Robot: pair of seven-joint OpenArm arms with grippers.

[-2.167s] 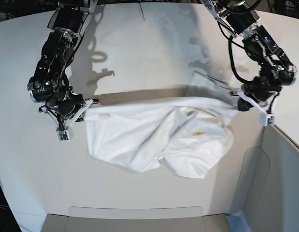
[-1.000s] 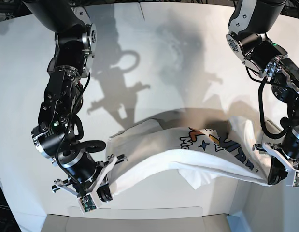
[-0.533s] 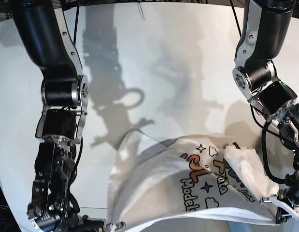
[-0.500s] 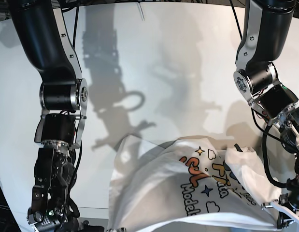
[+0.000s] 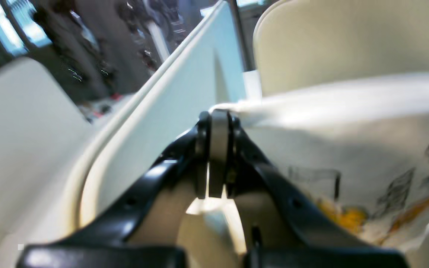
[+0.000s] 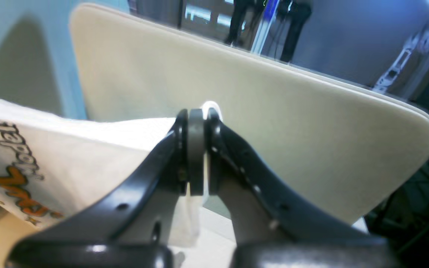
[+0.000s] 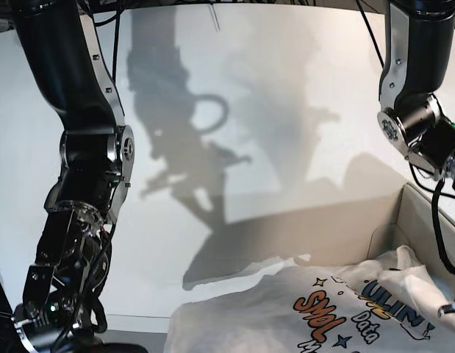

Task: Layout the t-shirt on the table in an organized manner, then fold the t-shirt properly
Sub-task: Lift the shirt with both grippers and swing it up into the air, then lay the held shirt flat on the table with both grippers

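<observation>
The white t-shirt hangs stretched at the near edge of the table, its printed side with orange, blue and black lettering facing up. Only its far part shows in the base view, where both grippers sit below the lower edge of the picture. In the left wrist view my left gripper is shut on a hem edge of the t-shirt, which spreads away to the right. In the right wrist view my right gripper is shut on another edge, and the t-shirt runs off to the left.
A grey-cream panel stands at the right, close to the shirt. More cream panels and a pale blue one rise just behind the grippers. Both dark arms reach down along the sides.
Both arms have drawn the shirt further toward the near edge. Less of it shows in the base view, more bare table lies behind it, and the grips have not changed.
</observation>
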